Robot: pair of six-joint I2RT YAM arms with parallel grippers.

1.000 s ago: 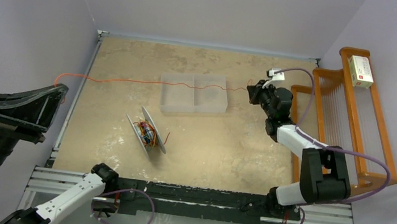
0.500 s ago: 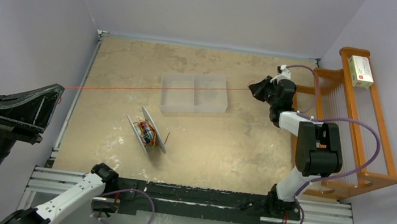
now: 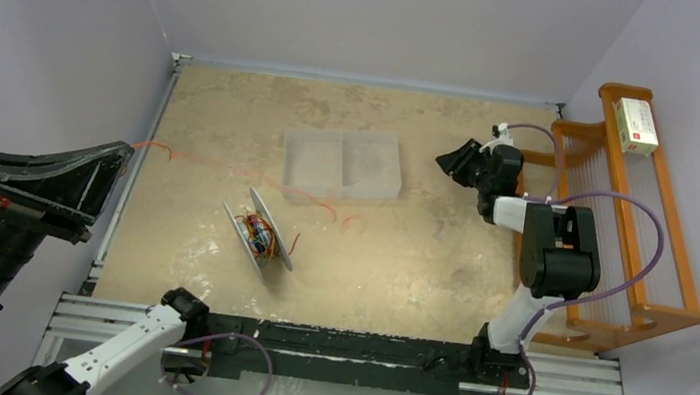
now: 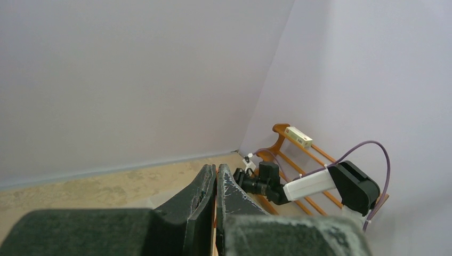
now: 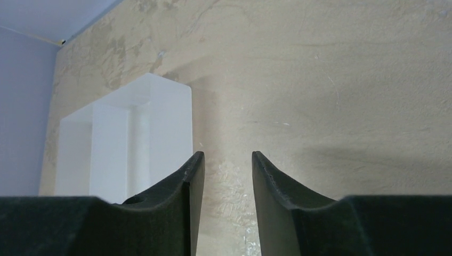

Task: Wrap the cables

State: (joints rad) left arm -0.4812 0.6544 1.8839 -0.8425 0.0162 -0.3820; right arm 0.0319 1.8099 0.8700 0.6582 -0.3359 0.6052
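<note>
Some turns already sit on the spool (image 3: 259,234), yet one red cable (image 3: 159,145) swings loose above the table (image 3: 419,256), its end pinched in the closed left gripper (image 3: 125,154), while the right gripper (image 3: 444,161) hangs parted and empty, so the winding is yet to do.

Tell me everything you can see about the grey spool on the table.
The grey spool is two thin parallel discs standing on edge, angled across the table. Red-orange cables are bundled in the gap between them, one strand poking out to the right. It sits just nearer the arms than the clear tray. Apart from those, only the table touches it.
</note>
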